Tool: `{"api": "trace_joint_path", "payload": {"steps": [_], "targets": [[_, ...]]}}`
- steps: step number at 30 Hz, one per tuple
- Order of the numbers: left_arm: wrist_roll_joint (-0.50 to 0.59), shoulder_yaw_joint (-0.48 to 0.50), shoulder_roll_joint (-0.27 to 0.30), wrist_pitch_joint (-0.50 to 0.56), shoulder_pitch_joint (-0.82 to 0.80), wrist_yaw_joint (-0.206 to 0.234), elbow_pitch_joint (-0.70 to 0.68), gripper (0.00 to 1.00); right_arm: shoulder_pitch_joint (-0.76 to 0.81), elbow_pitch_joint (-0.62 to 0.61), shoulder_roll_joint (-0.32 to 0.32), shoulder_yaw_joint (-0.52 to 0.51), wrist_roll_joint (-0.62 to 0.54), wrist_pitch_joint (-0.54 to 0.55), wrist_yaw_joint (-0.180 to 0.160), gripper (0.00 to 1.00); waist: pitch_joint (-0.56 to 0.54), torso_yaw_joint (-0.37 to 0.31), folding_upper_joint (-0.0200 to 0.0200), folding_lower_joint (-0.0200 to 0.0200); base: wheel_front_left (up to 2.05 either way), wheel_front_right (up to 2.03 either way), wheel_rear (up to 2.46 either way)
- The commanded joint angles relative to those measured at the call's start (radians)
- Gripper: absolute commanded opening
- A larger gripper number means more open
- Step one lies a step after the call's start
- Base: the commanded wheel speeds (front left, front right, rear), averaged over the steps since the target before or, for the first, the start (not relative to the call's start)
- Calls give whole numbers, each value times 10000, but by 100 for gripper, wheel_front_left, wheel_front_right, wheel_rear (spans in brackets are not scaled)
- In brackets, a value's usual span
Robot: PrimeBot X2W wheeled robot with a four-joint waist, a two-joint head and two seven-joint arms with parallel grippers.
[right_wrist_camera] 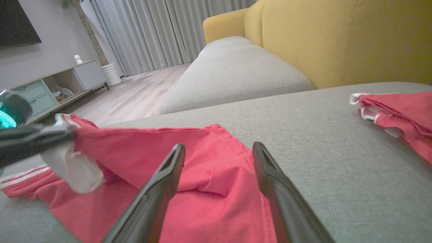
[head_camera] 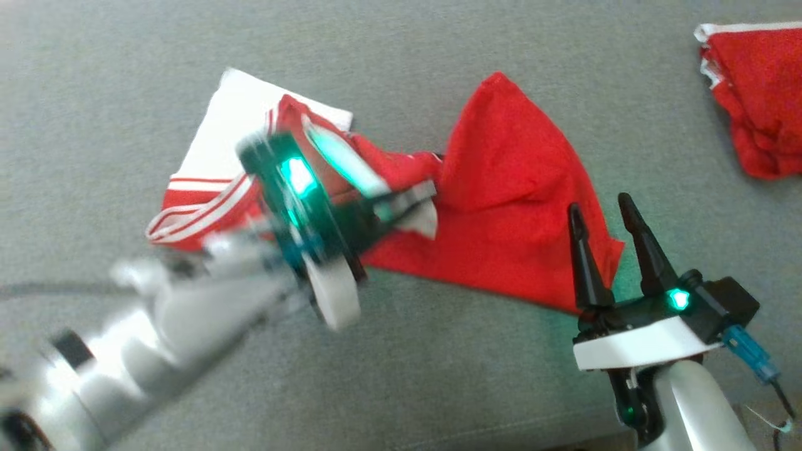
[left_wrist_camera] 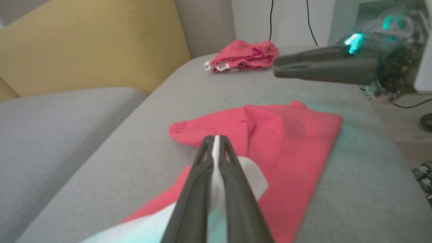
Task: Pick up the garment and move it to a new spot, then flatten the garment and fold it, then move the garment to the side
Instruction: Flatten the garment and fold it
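One crumpled red fabric garment (head_camera: 501,207): white panel and red-and-white striped trim on the robot's left side, plain red on the right. It's lying across the middle of the grey woven sofa cushion (head_camera: 125,94).
Left gripper (left_wrist_camera: 216,139): long dark fingers pinched tight together on a white fold of the garment, with the fabric squeezed between them right up to the tips.
Lifted bit: from the right wrist camera, that white fold hangs off the left gripper's fingers, raised above the rest of the cloth.
Right gripper (head_camera: 598,205): fingers spread apart with nothing between them, at the garment's near right edge. The tips point over the red cloth, and honestly I can't tell if they touch it.
Other cloth: a second bunched red piece with white edging (head_camera: 758,94), well apart at the cushion's far right.
Background: mustard-yellow upholstered sofa backrest (right_wrist_camera: 337,40) behind the cushion.
Head camera: the left arm is pretty blurry there.
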Motion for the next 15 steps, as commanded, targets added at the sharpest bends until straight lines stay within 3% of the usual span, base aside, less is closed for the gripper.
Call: {"api": "trace_joint_path", "payload": {"steps": [1, 2, 7, 15], "targets": [[434, 424, -48, -156, 171, 150, -233, 45, 72, -304, -43, 149, -11, -109, -7, 100, -72, 169, -1, 3, 0, 0, 0], [742, 424, -154, -290, 574, 364, -192, 100, 99, -312, -43, 129, -8, -109, -7, 100, -70, 219, -1, 3, 0, 0, 0], [1661, 424, -646, -929, 2179, 2028, 32, 100, 241, -345, -43, -32, 18, -109, -7, 100, -128, 518, -1, 3, 0, 0, 0], [1458, 829, -702, -1062, 3673, 3824, 12, 100, 372, -297, -43, -28, -33, -109, -7, 100, -345, 784, -1, 3, 0, 0, 0]]}}
